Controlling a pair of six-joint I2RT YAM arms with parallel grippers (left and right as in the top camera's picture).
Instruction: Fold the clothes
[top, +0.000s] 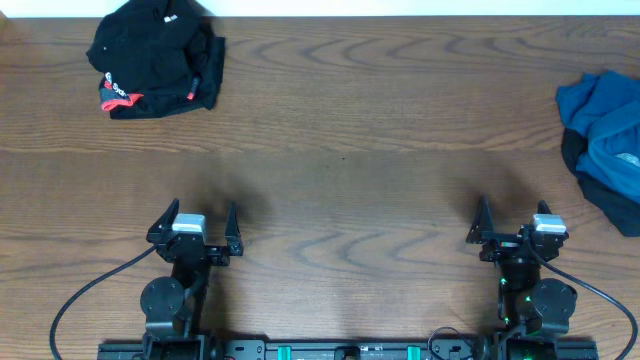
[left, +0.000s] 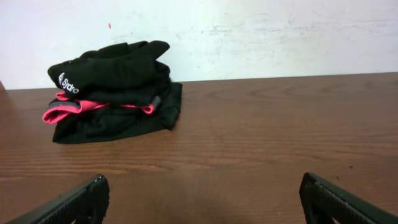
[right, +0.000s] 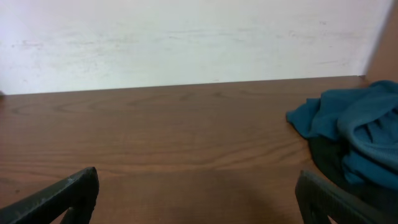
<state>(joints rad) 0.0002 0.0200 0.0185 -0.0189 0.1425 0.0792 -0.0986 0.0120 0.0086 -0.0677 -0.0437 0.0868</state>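
While both arms rest at the near edge of the wooden counter (top: 350, 150), a black garment (top: 155, 58) with red-and-white trim lies bunched at the far left corner. It is well apart from the left hand (top: 198, 217), which is spread wide with nothing in it. Seen from the left wrist camera, this bundle is a loose stack in front of a white wall (left: 280, 37), with red trim along its lower folds and white lettering on the top layer. At the far right edge a teal-blue shirt (top: 610, 125) lies crumpled, partly cut off by the overhead view. It sits on top of a plain dark garment (top: 603, 192), whose edge peeks out on the shirt's left and near sides. The right hand (top: 513, 217) is likewise spread wide and holds nothing. It sits toward the near right of the counter, and the teal heap lies farther away and to its right, not touching it. The two heaps are well apart from each other, one at the far left corner, the other partway along the right edge.
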